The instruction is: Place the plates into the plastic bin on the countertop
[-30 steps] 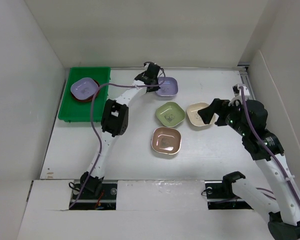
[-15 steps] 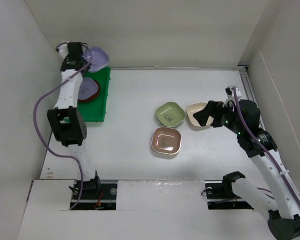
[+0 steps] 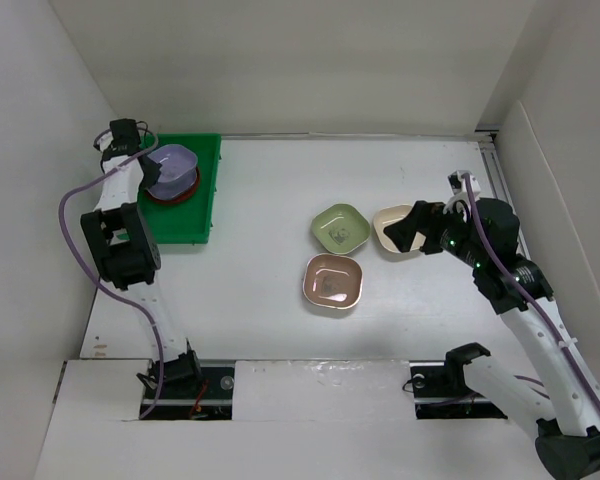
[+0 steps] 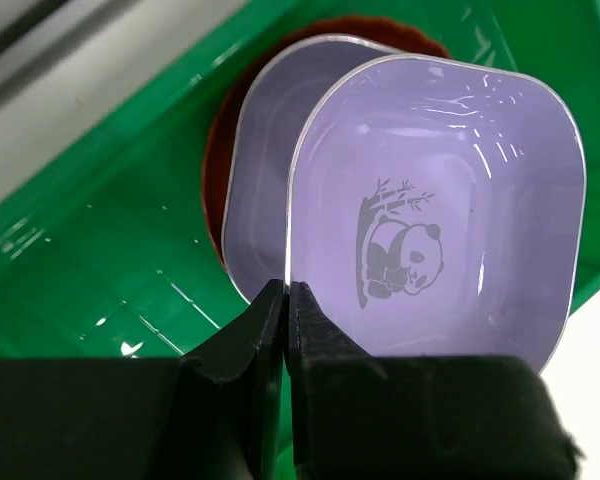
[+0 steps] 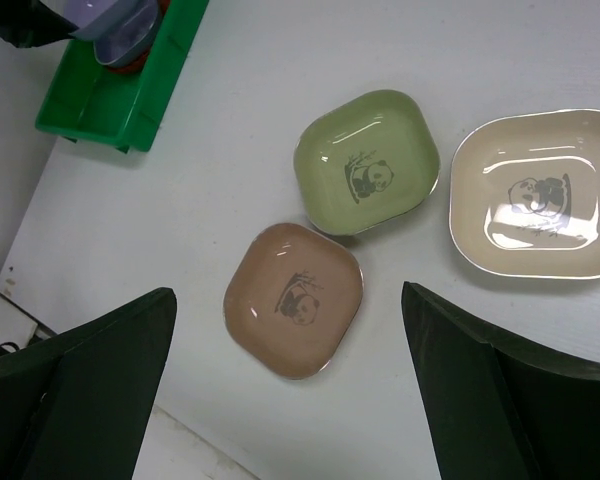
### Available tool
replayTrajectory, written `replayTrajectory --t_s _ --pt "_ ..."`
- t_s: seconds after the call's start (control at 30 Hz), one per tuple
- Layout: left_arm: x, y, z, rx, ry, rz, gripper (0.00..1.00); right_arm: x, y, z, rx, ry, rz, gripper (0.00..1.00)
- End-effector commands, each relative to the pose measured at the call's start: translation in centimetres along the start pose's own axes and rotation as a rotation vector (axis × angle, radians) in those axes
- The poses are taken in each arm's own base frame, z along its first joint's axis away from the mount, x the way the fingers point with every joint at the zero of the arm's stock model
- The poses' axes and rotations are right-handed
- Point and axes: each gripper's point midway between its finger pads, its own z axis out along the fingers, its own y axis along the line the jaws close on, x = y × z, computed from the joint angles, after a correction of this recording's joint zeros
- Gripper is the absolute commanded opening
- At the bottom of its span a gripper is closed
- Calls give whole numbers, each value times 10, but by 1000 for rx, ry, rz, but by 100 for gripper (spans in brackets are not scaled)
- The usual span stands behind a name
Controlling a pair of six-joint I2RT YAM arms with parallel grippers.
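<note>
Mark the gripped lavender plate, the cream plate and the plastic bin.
lavender plate [image 4: 440, 200], left wrist view, inner floor.
cream plate [image 5: 540, 195], right wrist view, bowl centre.
plastic bin [image 3: 192, 215], top external view, bare floor.

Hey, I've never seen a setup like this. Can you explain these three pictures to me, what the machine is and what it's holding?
These are two robot arms bolted to the near edge of a white table, each ending in a two-finger gripper. The wide picture comes from a fixed camera above and behind them; the other two come from a small camera on each wrist. The left gripper is pinched shut on the rim of a lavender plate, holding it over the green bin, where a second lavender plate lies on a red-brown plate. The right gripper is open and empty, above three plates lying on the table: a green plate, a cream plate and a pinkish-tan plate.
</note>
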Motion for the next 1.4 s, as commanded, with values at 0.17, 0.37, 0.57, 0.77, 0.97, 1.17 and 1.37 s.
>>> replayTrajectory --t_s 0.17,0.37,0.57,0.77,0.97,1.17,1.37 --pt "-15 -6 -13 24 -44 -43 36 -13 9 -4 -27 -43 -31 100" --pt "-42 -25 -70 84 -158 -45 80 -15 11 -8 -31 -51 -33 100" --pt "5 -101 -163 274 -214 130 100 -22 0 -9 37 -89 -33 100" --pt "166 -167 -210 397 -79 419 100 -30 -15 -20 141 -128 -19 100" --pt "311 -188 -195 455 36 783 98 -40 -3 -38 111 -163 -26 100" --pt "371 -175 -163 415 122 894 95 -38 0 -47 98 -170 -38 100" --pt "394 -155 -133 360 167 934 81 -34 1 -45 85 -154 -38 100"
